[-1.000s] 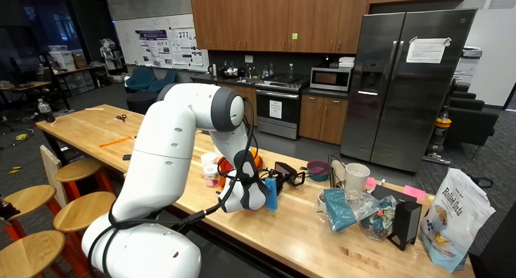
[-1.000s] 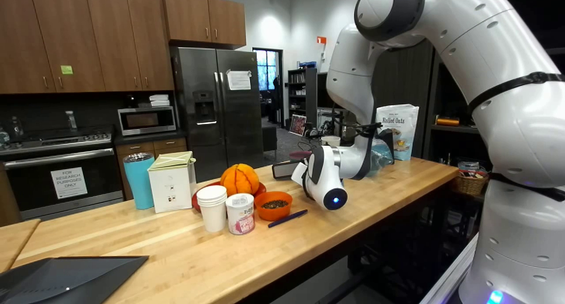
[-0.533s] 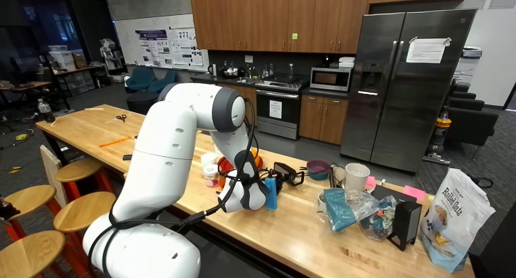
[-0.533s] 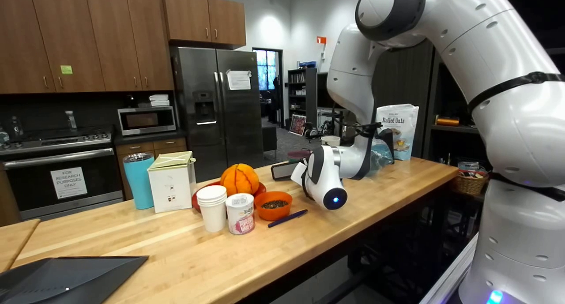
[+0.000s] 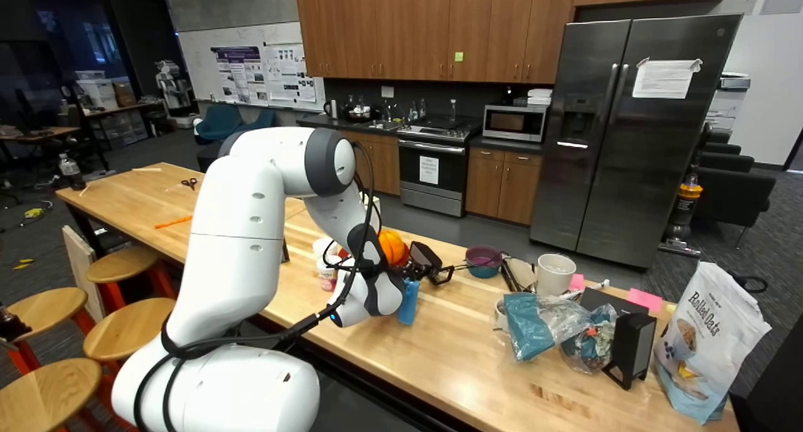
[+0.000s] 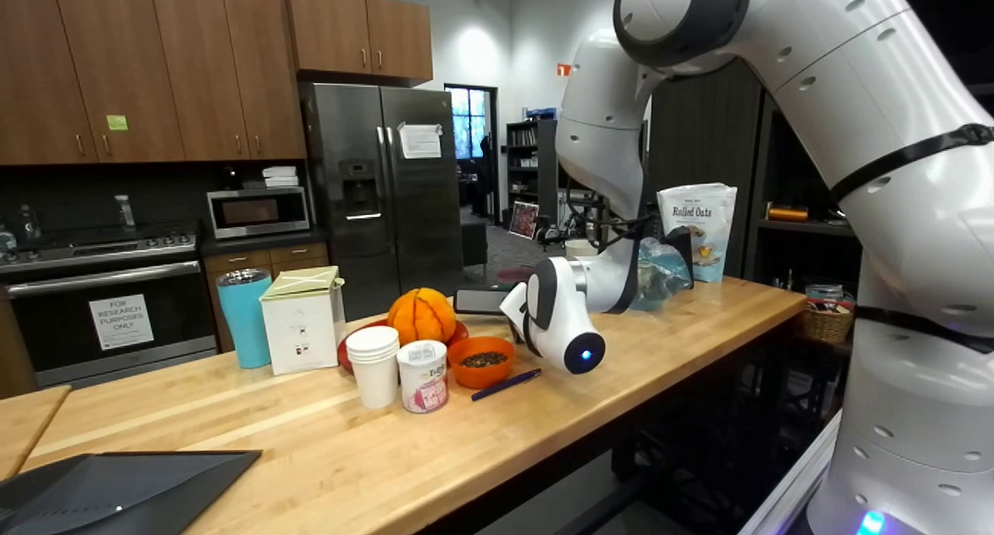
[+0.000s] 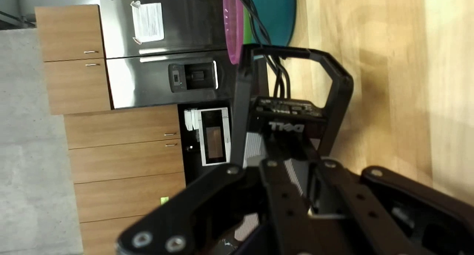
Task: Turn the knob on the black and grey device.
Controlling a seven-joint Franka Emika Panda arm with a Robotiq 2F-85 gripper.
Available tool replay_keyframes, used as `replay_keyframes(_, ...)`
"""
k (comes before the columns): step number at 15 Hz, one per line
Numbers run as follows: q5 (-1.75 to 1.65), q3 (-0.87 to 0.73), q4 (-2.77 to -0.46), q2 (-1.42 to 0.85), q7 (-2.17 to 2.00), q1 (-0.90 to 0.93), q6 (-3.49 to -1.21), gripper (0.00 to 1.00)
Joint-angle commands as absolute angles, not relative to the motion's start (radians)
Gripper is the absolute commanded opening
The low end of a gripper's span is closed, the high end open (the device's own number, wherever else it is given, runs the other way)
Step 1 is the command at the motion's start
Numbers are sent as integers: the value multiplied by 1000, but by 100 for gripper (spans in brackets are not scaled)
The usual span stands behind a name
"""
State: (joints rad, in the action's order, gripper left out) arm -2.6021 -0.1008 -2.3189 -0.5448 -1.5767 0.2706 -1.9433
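Your broad, pale wooden table [image 5: 464, 369] shows a planked grain, and your glossy white, rounded arm [image 5: 241, 231] reaches over it, well apart from the tall, creased, white-and-blue Rolled Oats bag [image 5: 702, 344]. Your dark, bar-linked gripper [image 7: 300, 162] looks clenched on the sideways black-and-grey device [image 7: 285, 136], a hard box with DELL lettering, fine grey mesh and an open angular loop at one end; the fingertips themselves are hidden from you, and you cannot tell whether the box touches the wood. A second thing fits your task's words: the upright black-and-grey device [image 5: 630, 347], narrow and flat-faced, just beside the oats bag. Against half a second ago, your arm, gripper and sideways device have shifted together, farther from the oats bag. Around them, crinkled teal-and-clear plastic packaging [image 5: 530, 322] lies near the oats bag; the ribbed orange pumpkin [image 6: 422, 315] sits well apart from that bag, past the sideways device; the round, nested pink, green and teal bowls [image 7: 276, 16] stand on the device's oats-bag side, slid slightly away from the bag too. Thin, smooth black cables [image 7: 286, 85] cross those bowls and show through the loop, in your way there.
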Motion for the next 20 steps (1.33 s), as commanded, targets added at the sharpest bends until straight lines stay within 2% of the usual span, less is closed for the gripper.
replay_keyframes(1,-2602,-234,-2343,-516,-1718,440,-1983,4)
replay_keyframes(8,-2601,-520,-2349,-583,-2006,806,-2033,4)
replay_keyframes(11,-2601,-672,-2345,-667,-2215,1010,-2044,4)
replay_keyframes(15,-2600,-802,-2357,-779,-2406,1197,-2024,4)
replay_keyframes(16,-2598,-831,-2359,-809,-2434,1235,-2025,31)
replay_keyframes(17,-2603,-848,-2364,-833,-2458,1260,-2019,41)
replay_keyframes(20,-2606,-904,-2374,-906,-2516,1318,-2002,57)
